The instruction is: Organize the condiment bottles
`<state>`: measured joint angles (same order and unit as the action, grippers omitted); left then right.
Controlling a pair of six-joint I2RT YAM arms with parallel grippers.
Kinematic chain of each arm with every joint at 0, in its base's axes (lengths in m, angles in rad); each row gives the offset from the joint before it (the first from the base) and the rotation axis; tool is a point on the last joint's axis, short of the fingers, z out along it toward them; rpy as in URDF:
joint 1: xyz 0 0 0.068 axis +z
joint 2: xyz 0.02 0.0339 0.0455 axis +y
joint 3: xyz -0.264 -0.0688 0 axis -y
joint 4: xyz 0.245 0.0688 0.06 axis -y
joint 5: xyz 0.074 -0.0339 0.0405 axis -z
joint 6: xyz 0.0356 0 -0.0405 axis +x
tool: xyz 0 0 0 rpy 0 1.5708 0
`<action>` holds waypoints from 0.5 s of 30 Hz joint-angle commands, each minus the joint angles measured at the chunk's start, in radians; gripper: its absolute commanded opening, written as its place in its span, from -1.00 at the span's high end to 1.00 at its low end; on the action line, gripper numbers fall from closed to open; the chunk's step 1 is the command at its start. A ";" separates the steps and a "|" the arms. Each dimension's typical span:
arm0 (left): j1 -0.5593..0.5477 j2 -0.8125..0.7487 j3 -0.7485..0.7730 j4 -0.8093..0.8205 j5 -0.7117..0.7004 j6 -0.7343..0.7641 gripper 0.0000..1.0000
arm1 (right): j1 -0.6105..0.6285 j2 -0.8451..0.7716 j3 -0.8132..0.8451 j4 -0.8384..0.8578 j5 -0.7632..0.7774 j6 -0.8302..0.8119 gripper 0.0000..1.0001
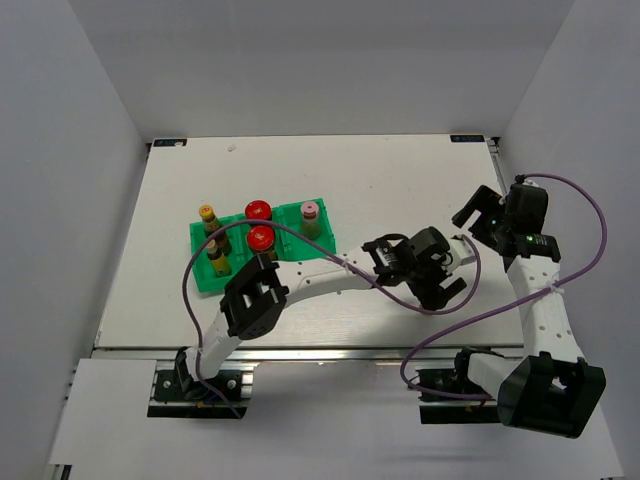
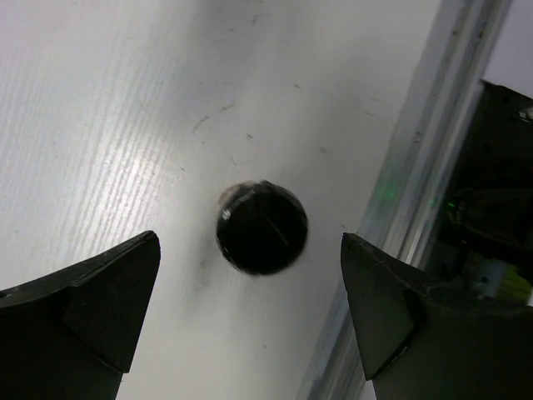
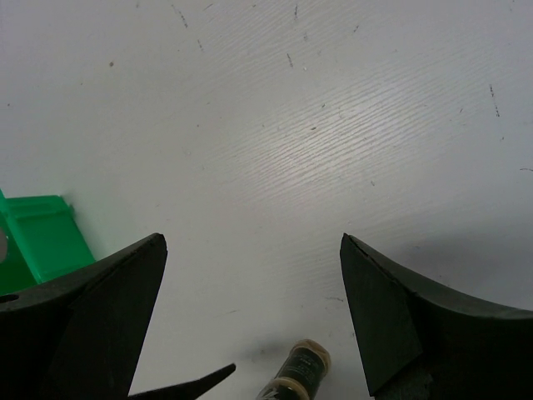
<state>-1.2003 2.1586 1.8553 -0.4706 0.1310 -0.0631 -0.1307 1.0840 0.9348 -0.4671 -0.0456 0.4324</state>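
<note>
Since the left hand (image 1: 425, 268) covers the loose bottle in the top view, that view shows only five condiment bottles (image 1: 262, 237) standing in the green tray (image 1: 203, 283).

Left wrist: a black-capped bottle (image 2: 261, 227) stands upright on the surface (image 2: 100, 100) between wide-open, empty fingers (image 2: 92, 300). It is likely light, rigid and slick, so grip the body under the cap.

Right wrist: the right hand (image 3: 250, 242) is spread and empty, with a dark bottle (image 3: 300, 367) at the bottom edge.

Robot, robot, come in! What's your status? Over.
Left end effector open, over black-capped bottle, not touching. Right end effector open, empty. Five bottles in tray. Nothing blocking the grasp.
</note>
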 commanded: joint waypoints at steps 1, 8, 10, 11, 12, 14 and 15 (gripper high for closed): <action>0.001 0.029 0.073 -0.017 -0.076 0.017 -0.96 | -0.006 -0.010 0.002 0.038 -0.034 -0.023 -0.79; -0.004 0.053 0.096 -0.002 -0.061 0.002 -0.87 | -0.007 -0.019 -0.005 0.053 -0.042 -0.023 -0.79; -0.007 0.055 0.094 0.003 -0.051 -0.003 -0.69 | -0.009 -0.018 -0.004 0.053 -0.042 -0.026 -0.79; -0.008 0.055 0.093 0.006 -0.048 -0.004 -0.62 | -0.007 -0.016 -0.005 0.053 -0.042 -0.024 -0.79; -0.008 0.055 0.093 0.006 -0.041 -0.003 -0.55 | -0.009 -0.015 -0.005 0.053 -0.045 -0.026 -0.79; -0.010 0.049 0.087 0.012 -0.010 -0.001 -0.38 | -0.009 -0.013 -0.007 0.056 -0.048 -0.026 -0.79; -0.010 0.046 0.082 0.023 -0.004 -0.004 -0.32 | -0.009 -0.012 -0.007 0.056 -0.050 -0.027 -0.79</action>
<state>-1.2026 2.2517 1.9125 -0.4709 0.0872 -0.0673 -0.1318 1.0836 0.9344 -0.4454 -0.0792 0.4160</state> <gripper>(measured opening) 0.679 0.895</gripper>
